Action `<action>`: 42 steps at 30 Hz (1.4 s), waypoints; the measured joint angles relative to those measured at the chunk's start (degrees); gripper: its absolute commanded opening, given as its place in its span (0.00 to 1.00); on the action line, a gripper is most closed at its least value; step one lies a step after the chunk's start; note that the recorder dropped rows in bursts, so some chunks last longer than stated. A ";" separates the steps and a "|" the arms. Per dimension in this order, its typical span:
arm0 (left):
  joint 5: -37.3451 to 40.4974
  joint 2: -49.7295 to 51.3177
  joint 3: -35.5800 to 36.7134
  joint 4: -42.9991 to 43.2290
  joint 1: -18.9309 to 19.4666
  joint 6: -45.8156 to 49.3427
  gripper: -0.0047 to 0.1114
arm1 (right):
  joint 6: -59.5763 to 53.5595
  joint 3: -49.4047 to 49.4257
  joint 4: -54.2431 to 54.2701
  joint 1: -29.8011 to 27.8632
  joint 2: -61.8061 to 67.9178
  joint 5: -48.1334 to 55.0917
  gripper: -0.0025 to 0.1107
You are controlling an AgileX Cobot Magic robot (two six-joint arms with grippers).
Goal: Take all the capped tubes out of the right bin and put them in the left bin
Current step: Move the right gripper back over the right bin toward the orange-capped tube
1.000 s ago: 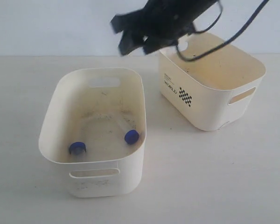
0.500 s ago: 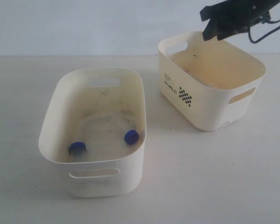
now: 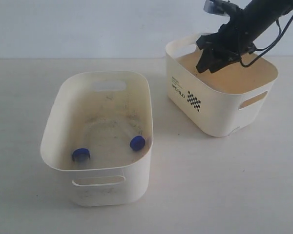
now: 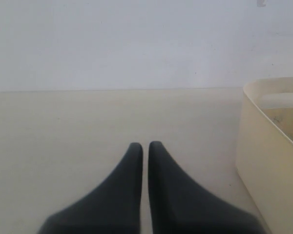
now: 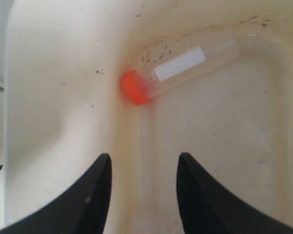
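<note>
2 blue-cap tubes (image 3: 81, 155) done in left bin (image 3: 49, 131). Orange-cap tube (image 5: 171, 73) waits in right bin (image 3: 219, 114), right tool (image 5: 142, 161) spread over it, left tool (image 4: 145, 145) clenched.

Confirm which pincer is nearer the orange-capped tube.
Right. The right pincer hangs open over the right bin, orange-capped tube just ahead. The left pincer sits shut over the table, tube out of view.
</note>
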 measured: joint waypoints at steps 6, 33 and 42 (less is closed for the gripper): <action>0.00 0.00 0.00 0.00 0.00 0.00 0.08 | 0.65 -1.69 0.21 0.55 -7.62 4.65 0.39; 0.00 0.00 0.00 0.00 0.00 0.00 0.08 | 19.62 9.12 -18.26 12.73 -10.72 2.14 0.02; 0.00 0.00 0.00 0.00 0.00 0.00 0.08 | 30.69 9.12 -17.69 14.29 -10.72 -2.02 0.02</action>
